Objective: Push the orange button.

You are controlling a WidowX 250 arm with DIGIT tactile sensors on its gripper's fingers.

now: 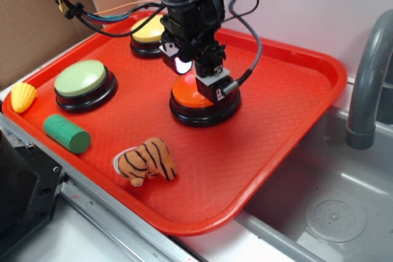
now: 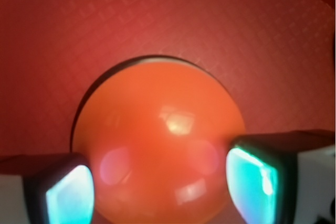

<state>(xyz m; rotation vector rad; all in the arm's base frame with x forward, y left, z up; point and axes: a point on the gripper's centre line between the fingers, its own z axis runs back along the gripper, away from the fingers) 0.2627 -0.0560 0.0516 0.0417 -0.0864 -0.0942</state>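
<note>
Red and raised at its rim, the tray (image 1: 295, 84) fills most of the scene, with a grey sink basin (image 1: 331, 213) and faucet (image 1: 368, 84) off its right edge and cardboard behind its left corner; bare tray floor lies open to the right of and in front of the orange button (image 1: 191, 93), which sits near the tray's middle; the gripper (image 1: 206, 81) is down on its dome, fingers parted to either side in the wrist view, where the fingertips (image 2: 71, 195) frame the button (image 2: 157, 140); the dome is glossy orange with pale highlights, on a black round base; the yellow button (image 1: 147, 32) stands behind, the green button (image 1: 83, 81) to the left; a green cylinder (image 1: 66, 133), toy corn (image 1: 23, 96) and striped tiger toy (image 1: 146, 161) crowd the near-left edge.
</note>
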